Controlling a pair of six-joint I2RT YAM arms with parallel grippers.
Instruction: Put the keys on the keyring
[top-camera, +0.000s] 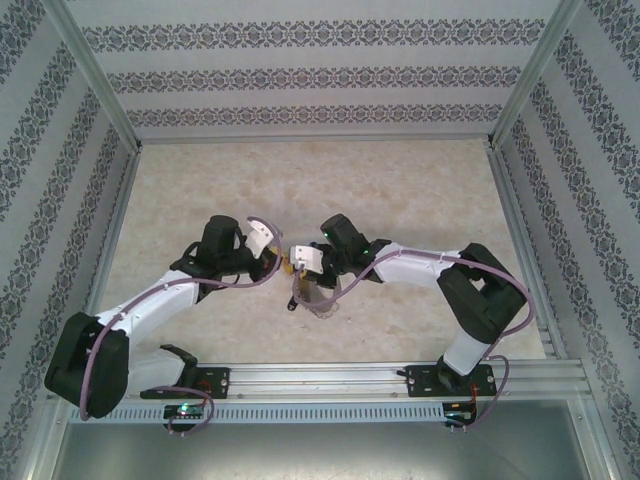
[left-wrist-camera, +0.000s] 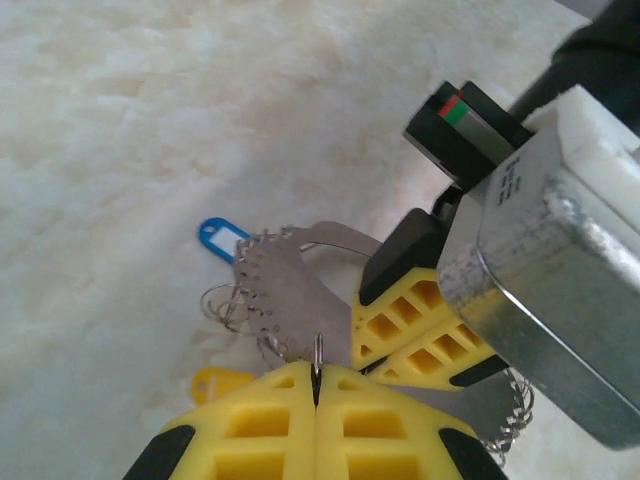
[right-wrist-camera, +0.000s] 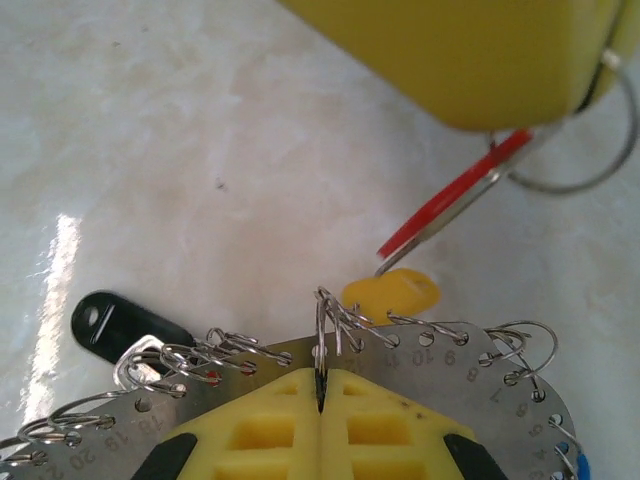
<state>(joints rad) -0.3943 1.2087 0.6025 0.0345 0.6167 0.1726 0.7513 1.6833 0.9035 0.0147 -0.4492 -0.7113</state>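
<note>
Two tools are meeting low over the middle of the pale marbled desk (top-camera: 420, 190), the right one clamped fully shut and the left one nearly so. The left tool (left-wrist-camera: 316, 385) is pinching a thin wire loop between its yellow fingertips (left-wrist-camera: 260, 420), and in the right wrist's view a red-tagged key (right-wrist-camera: 455, 205) is dangling edge-on beneath it. The right tool (right-wrist-camera: 320, 395) is gripping the keyring (right-wrist-camera: 450, 365), a curved, numbered metal plate fringed with small wire rings. It is holding the keyring just above the desk, with its rim close to the red tag but apart from it.

By the look of it, the job is sitting mid-way. The red key is being presented to the plate but is not yet hooked on, so threading it is the step in hand. A yellow tag (right-wrist-camera: 395, 292), a blue tag (left-wrist-camera: 220, 240) and a black tag (right-wrist-camera: 120, 325) are lying beside the plate's edge. Whether any of them is already hanging from a ring, or is simply resting on the desk awaiting its turn, cannot be told from these angles.
</note>
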